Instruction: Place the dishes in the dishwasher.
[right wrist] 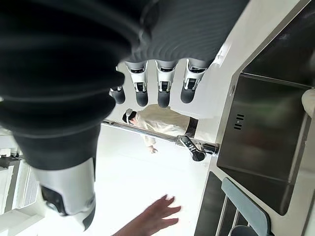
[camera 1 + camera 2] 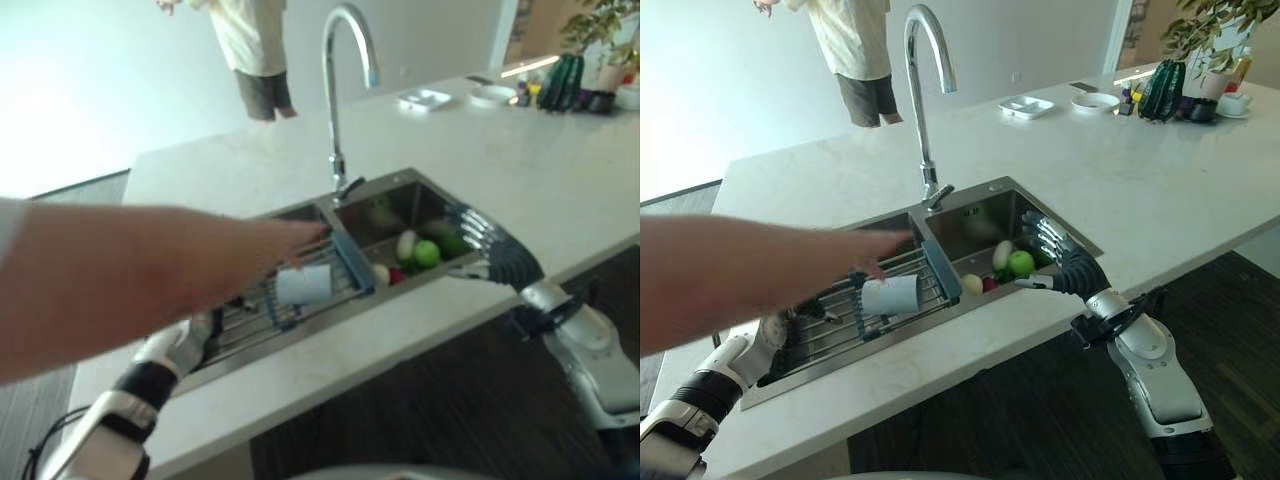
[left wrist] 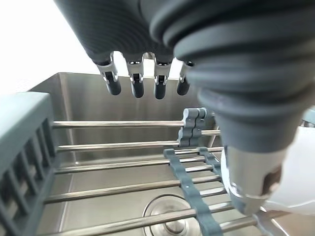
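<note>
A white cup [image 2: 890, 296] lies on its side on the wire rack [image 2: 835, 325] that spans the left basin of the sink [image 2: 1040, 205]. A person's bare arm [image 2: 140, 275] reaches in from the left, its fingers just above the cup. My left hand [image 2: 775, 335] rests at the rack's near left end, fingers [image 3: 135, 83] straight and holding nothing; the cup's white side [image 3: 298, 182] shows beside the thumb. My right hand [image 2: 1065, 262] hovers open over the front edge of the right basin, above a green apple [image 2: 1021, 262] and other produce.
A tall curved faucet [image 2: 925, 100] stands behind the sink divider. A second person [image 2: 855, 50] stands beyond the counter. Small white dishes [image 2: 1025, 105], a bowl [image 2: 1095, 100] and a potted plant [image 2: 1205, 40] sit on the far right of the counter.
</note>
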